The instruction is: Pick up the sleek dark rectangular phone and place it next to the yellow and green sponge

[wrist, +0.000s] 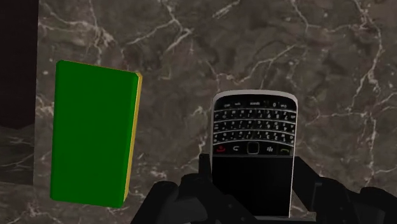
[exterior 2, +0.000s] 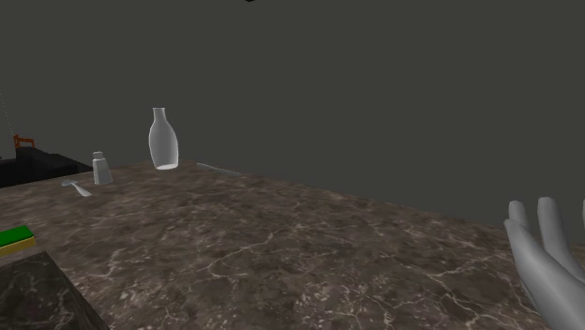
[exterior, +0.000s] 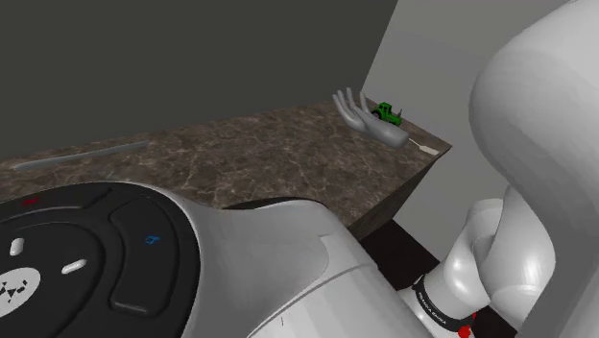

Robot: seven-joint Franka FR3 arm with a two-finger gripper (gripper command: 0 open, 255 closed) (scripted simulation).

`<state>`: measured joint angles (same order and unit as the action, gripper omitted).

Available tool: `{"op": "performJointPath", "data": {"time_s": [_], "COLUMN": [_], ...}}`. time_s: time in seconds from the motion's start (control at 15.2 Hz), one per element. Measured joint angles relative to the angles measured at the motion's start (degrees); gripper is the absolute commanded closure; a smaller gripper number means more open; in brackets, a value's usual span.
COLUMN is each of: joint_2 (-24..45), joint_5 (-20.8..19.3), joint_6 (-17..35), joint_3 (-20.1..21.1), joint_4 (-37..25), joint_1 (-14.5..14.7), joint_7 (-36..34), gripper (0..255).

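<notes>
The claw (wrist: 252, 173) is clamping the phone (wrist: 254, 143) by its lower half, one black finger pressing in on each long side, so the keypad end is sticking out ahead of the fingertips. The sponge (wrist: 93, 132) is lying flat on the worktop (wrist: 191, 51), green face up and yellow edge turned toward the phone, just beside the phone's long side with a strip of bare marble between them. The two long axes are running nearly parallel (the sponge is tipping only slightly off the phone's line), so the release is looking like a matter of lowering rather than turning. Whether the phone's underside is already touching the worktop, I cannot tell.

The wrist is pointing straight down at the marble. In the shoulder view, the arm (exterior: 538, 144) is bending close in front of the camera, reaching over the worktop's near part. In the second exterior view the sponge (exterior 2: 17, 237) is sitting near the worktop's edge.
</notes>
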<state>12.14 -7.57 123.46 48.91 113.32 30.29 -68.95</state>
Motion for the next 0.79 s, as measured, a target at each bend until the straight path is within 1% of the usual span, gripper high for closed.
{"op": "performJointPath", "data": {"time_s": [0.59, 0.79], "joint_2": [4.5, 5.0], "joint_5": [-4.4, -5.0], "joint_6": [5.8, 6.8], "joint_3": [-1.9, -2.2], "joint_4": [2.8, 3.3], "joint_1": [1.7, 2.0], "joint_7": [-2.6, -3.1], "gripper": [255, 255]}}
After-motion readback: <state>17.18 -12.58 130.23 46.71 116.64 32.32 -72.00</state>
